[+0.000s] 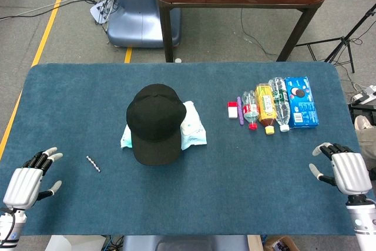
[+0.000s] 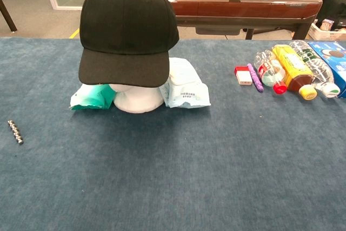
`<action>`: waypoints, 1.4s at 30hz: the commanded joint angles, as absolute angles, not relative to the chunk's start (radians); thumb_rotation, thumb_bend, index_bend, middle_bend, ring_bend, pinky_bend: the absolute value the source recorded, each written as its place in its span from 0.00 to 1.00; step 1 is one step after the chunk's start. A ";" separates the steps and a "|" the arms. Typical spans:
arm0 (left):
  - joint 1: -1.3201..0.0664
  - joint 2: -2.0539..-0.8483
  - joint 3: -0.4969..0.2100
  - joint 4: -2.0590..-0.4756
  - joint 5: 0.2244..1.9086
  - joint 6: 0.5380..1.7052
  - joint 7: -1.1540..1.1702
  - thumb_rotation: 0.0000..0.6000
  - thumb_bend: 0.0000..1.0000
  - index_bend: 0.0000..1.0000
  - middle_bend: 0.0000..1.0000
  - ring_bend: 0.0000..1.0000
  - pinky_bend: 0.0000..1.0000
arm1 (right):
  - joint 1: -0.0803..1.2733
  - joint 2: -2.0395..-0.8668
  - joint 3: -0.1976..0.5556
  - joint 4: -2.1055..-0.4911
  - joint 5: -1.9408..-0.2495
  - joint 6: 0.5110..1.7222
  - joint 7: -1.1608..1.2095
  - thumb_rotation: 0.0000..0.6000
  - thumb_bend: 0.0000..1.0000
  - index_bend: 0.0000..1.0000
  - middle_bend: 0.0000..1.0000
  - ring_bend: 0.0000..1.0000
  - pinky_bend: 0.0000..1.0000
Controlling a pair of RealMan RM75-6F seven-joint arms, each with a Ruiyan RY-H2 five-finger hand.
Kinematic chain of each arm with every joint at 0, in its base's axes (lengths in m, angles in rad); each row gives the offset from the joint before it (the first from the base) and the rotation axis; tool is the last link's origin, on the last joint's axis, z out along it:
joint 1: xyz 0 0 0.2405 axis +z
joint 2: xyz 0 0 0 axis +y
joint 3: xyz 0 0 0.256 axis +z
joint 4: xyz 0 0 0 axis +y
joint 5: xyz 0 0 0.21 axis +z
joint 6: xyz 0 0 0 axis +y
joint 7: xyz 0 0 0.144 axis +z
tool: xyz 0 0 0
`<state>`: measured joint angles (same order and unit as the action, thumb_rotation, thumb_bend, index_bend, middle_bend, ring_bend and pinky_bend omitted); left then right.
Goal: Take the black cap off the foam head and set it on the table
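Observation:
The black cap (image 1: 155, 121) sits on the white foam head (image 2: 137, 99) at the middle of the blue table, brim toward me; the chest view shows the cap (image 2: 128, 28) covering all but the head's base. My left hand (image 1: 28, 180) hovers at the near left corner, fingers spread, holding nothing. At the near right edge my right hand (image 1: 345, 170) is likewise spread and empty. Both hands are far from the cap and show only in the head view.
A pale plastic packet (image 1: 192, 126) lies behind the head, its teal end (image 2: 93, 97) at the left. A small metal chain (image 1: 93, 163) lies left. Bottles (image 1: 266, 107), a blue biscuit box (image 1: 301, 101), a red-white box (image 1: 232, 109) and a purple stick (image 1: 240, 110) sit far right.

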<state>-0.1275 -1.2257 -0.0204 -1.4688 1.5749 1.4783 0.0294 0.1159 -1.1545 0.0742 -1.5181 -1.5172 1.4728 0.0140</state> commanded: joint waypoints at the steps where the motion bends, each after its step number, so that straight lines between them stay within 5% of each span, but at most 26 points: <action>1: -0.124 -1.231 -0.022 -1.465 1.574 1.491 0.032 1.00 0.20 0.25 0.16 0.15 0.34 | 0.119 -1.152 0.072 -1.521 -1.520 1.466 0.015 1.00 0.27 0.49 0.46 0.41 0.48; 14: -0.126 -1.233 -0.014 -1.522 1.624 1.526 0.049 1.00 0.20 0.29 0.19 0.20 0.38 | 0.118 -1.144 0.066 -1.541 -1.525 1.467 0.007 1.00 0.27 0.49 0.46 0.41 0.48; 27: -0.227 -1.317 -0.029 -1.524 1.814 1.550 0.080 1.00 0.10 0.54 0.62 0.47 0.53 | 0.104 -1.128 0.079 -1.533 -1.513 1.492 0.062 1.00 0.27 0.49 0.46 0.41 0.48; 42: -0.339 -1.405 -0.058 -1.536 1.837 1.454 0.157 1.00 0.02 0.57 0.67 0.51 0.54 | 0.099 -1.109 0.091 -1.523 -1.494 1.491 0.119 1.00 0.27 0.49 0.46 0.41 0.48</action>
